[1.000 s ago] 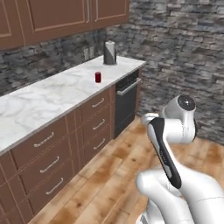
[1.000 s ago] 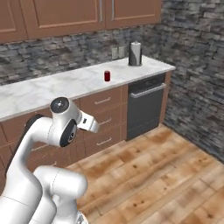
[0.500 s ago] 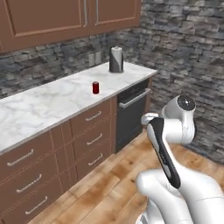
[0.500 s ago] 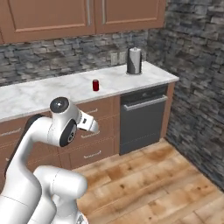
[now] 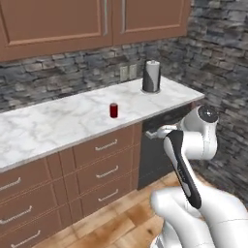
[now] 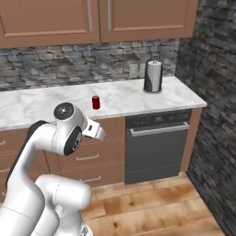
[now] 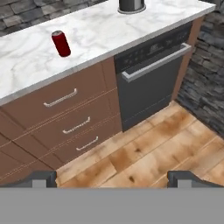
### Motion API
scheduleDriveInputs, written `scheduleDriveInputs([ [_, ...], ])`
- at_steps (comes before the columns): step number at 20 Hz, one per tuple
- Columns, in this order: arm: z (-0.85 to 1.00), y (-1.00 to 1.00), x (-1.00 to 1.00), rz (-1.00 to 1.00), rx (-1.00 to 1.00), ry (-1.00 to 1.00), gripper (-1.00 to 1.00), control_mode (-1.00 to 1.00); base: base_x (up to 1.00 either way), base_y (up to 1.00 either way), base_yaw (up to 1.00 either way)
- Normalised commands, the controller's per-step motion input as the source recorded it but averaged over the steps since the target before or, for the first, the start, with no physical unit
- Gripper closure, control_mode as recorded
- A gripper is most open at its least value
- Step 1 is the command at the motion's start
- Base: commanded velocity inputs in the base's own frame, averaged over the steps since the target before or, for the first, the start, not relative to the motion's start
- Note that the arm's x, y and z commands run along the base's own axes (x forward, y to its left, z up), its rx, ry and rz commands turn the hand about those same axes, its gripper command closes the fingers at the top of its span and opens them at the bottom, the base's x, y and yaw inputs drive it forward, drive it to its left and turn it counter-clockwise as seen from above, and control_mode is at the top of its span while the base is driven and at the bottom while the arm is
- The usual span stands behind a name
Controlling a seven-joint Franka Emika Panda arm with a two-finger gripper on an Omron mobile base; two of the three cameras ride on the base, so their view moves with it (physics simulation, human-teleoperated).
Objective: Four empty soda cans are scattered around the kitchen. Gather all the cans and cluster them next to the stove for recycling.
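Above the wood floor [image 7: 144, 148], the folded arm's claw [image 7: 111, 178] hangs spread apart, empty.

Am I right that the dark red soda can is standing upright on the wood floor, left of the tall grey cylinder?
Not quite. The dark red soda can is standing upright on the marble counter, not on the wood floor. The rest holds: it is left of the tall grey cylinder. The right base view shows this plainly.
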Motion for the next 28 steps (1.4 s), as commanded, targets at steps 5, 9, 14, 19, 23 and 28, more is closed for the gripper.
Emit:
scheduleDriveInputs([
  [5, 0.00, 0.00, 0.00, 0.00, 0.00, 0.00, -1.00, 1.00, 0.76, -0.66, 0.44],
  [9, 0.00, 0.00, 0.00, 0.00, 0.00, 0.00, -1.00, 1.00, 0.72, -0.60, 0.42],
  [14, 0.00, 0.00, 0.00, 0.00, 0.00, 0.00, -1.00, 1.00, 0.39, -0.38, 0.40],
  [19, 0.00, 0.00, 0.00, 0.00, 0.00, 0.00, -1.00, 1.00, 0.49, -0.10, 0.19],
  [23, 0.00, 0.00, 0.00, 0.00, 0.00, 0.00, -1.00, 1.00, 0.86, -0.14, 0.10],
  [28, 0.00, 0.00, 0.00, 0.00, 0.00, 0.00, -1.00, 1.00, 0.64, -0.19, 0.09],
])
